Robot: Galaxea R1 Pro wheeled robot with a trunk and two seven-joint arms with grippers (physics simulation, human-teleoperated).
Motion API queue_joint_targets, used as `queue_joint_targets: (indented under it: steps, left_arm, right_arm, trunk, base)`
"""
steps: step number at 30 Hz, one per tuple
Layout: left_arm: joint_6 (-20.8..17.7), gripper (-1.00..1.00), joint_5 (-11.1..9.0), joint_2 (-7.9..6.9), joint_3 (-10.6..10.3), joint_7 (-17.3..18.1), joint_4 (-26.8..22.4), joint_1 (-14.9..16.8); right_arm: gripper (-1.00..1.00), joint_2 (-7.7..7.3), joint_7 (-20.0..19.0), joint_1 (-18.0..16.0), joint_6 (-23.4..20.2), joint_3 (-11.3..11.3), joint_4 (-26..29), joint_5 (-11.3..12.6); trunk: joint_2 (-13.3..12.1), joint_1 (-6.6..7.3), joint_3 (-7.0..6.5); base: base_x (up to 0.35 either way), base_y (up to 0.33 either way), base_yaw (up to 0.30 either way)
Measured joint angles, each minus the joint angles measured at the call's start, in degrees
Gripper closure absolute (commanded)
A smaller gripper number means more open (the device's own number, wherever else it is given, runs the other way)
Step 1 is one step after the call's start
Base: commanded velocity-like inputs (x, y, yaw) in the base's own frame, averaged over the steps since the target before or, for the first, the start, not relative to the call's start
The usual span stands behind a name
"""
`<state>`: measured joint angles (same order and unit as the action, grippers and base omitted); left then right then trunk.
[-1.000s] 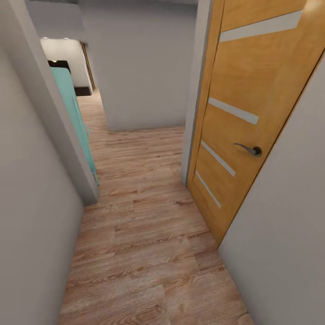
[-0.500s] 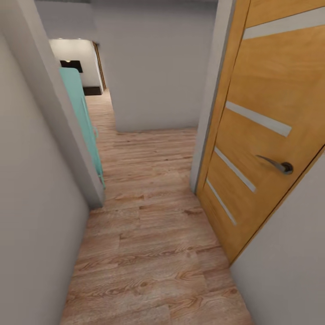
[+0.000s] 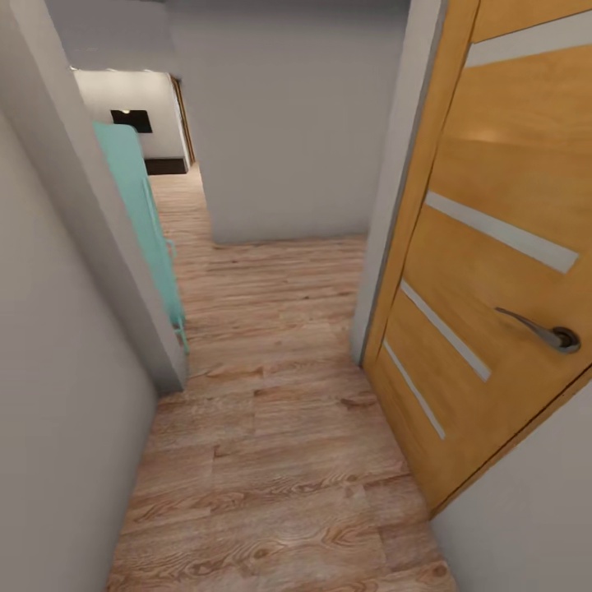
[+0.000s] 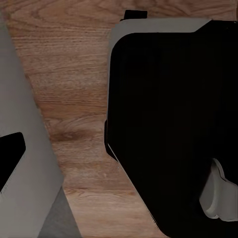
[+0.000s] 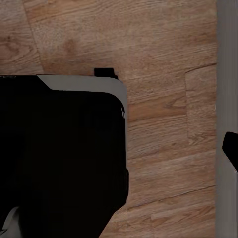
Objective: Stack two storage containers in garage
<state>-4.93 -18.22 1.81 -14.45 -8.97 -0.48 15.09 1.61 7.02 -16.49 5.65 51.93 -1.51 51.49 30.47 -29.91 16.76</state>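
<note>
I am in a narrow hallway with a light wood plank floor point(image 3: 271, 427). The left wrist view looks down on my black base point(image 4: 173, 124) over the planks, with a grey wall point(image 4: 25, 163) beside it and a small dark tip point(image 4: 11, 153) at the picture's edge. In the right wrist view the black base point(image 5: 59, 153) is seen again on the planks, and another dark tip point(image 5: 231, 148) lies against a grey wall strip point(image 5: 225, 74). Neither tip lets me tell how the jaws stand.
An orange wooden door point(image 3: 493, 271) with a metal handle point(image 3: 543, 330) stands close on the right. A grey wall point(image 3: 57, 370) runs along the left, with a turquoise panel point(image 3: 144, 222) past its corner. Ahead a grey wall point(image 3: 288, 123) faces me, and the passage continues at the far left point(image 3: 177, 189).
The whole head view has shifted as the camera moved forward. The door looms larger and its handle sits further right and lower in the picture.
</note>
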Motion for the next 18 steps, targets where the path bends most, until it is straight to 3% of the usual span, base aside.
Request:
queue_joint_targets:
  steps: [9, 18]
  left_arm:
    - [0.01, -1.0, 0.0, -0.01, 0.0, -0.02, 0.0, 0.0]
    - [-0.02, -1.0, -0.02, -0.01, -0.04, -0.01, 0.07, 0.0]
  right_arm:
    - [-1.0, -0.02, 0.0, 0.0, -0.01, 0.0, 0.0, -0.03]
    - [-1.0, -0.09, 0.03, -0.01, 0.08, 0.0, 0.0, -0.03]
  trunk:
    - [0.0, 0.0, 0.0]
    - [0.0, 0.0, 0.0]
  base:
    - [0.322, 0.0, 0.234]
    - [0.322, 0.0, 0.023]
